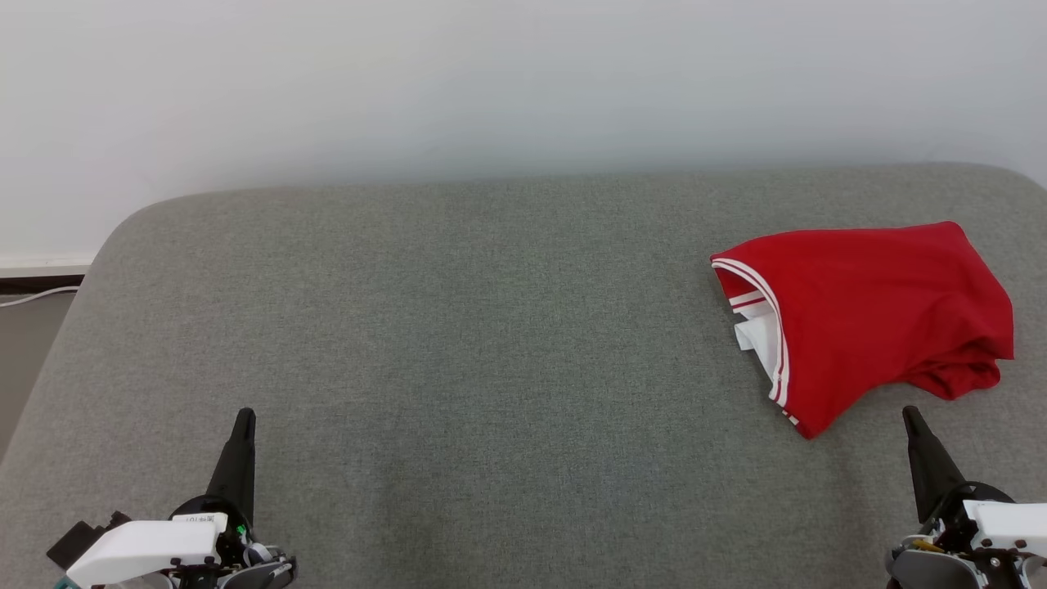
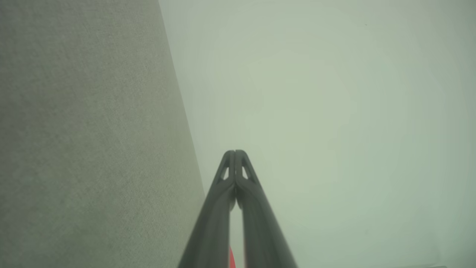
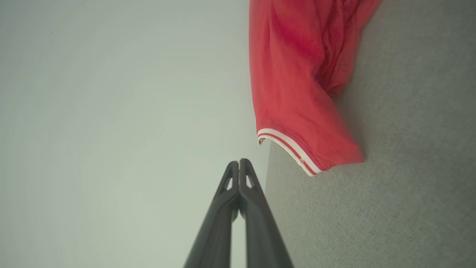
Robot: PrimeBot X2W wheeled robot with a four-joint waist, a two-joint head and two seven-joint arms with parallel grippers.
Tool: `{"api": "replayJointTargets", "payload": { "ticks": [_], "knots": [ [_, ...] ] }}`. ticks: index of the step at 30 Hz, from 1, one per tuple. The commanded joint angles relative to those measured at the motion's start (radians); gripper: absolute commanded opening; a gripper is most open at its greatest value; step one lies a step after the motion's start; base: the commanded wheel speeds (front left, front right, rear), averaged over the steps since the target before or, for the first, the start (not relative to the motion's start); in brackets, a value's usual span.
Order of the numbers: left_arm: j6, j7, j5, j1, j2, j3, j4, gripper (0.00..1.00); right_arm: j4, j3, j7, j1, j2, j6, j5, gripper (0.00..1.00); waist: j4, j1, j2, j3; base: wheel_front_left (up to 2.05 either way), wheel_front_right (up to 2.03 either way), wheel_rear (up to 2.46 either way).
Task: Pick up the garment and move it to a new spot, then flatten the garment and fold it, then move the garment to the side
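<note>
Two risks from here, as I judge it: the red garment lies loosely bunched at 3 o'clock on the grey padded surface, close to its right edge. A pinch may catch only the top layer and let the rest trail and unfold mid-carry, or a drag may nudge it off that edge. Left end effector at 7 o'clock, right end effector at 5 o'clock: fingers pressed fully together on each, holding nothing. Right tips sit near the garment's striped hem, not touching.

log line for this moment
garment: red, bunched, right side of grey surface | left fingers: shut, empty | right fingers: shut, empty, short of garment
</note>
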Motion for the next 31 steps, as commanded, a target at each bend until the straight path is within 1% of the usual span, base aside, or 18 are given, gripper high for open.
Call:
{"api": "replayJointTargets", "payload": {
  "ticks": [1, 31],
  "knots": [
    [-0.008, 0.005, -0.002, -0.057, 0.01, 0.033, -0.022, 0.0, -0.026, 0.019, 0.011, -0.043, -0.009, 0.0, 0.001, 0.0, 0.0, 0.0, 0.0, 0.0, 0.0, 0.0, 0.0],
    [-0.008, 0.008, 0.001, -0.057, 0.008, 0.036, -0.022, 0.0, -0.025, 0.011, 0.017, -0.044, -0.003, 0.0, -0.006, 0.0, 0.0, 0.0, 0.0, 0.0, 0.0, 0.0, 0.0]
  ]
}}
